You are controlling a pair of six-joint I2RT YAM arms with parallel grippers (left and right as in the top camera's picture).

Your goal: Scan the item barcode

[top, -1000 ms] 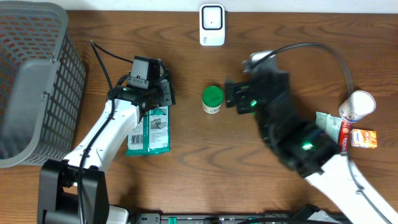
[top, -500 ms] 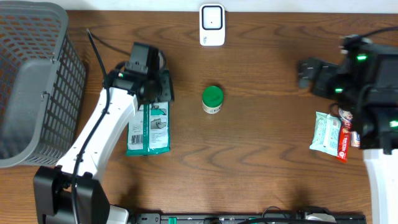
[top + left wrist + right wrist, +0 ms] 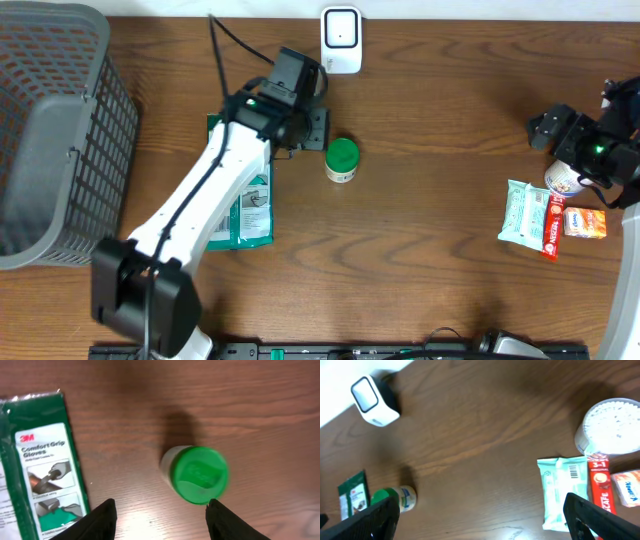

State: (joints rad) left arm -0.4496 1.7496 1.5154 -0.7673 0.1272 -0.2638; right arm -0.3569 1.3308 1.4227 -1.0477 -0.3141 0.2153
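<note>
Jar (image 3: 195, 474), cylindrical, green-lidded, rests on woodgrain table (image 3: 150, 400).

Hidden, cropped or illegible:

1. Gloves packet (image 3: 40, 470): cut by the left and bottom edges of my left wrist view. Overhead, my left arm (image 3: 215, 190) covers part of it. Its small print is unreadable.
2. Green-lidded jar (image 3: 197, 474): the lid embossing is blurred.
3. My left gripper (image 3: 161, 520): only two fingertips show, at the bottom edge. Overhead, they are hidden beneath my wrist housing.
4. My right gripper (image 3: 480, 510): the fingers are cropped at the bottom corners.
5. Cotton-swab tub (image 3: 612, 425): cut by the right edge. Overhead, it sits partly under my right wrist.
6. Orange packet (image 3: 629, 487): cropped at the right, print too small to read.
7. Red bar (image 3: 600, 487): the lower end is behind my right finger.
8. Basket (image 3: 60, 120): cropped at the left and top.
</note>
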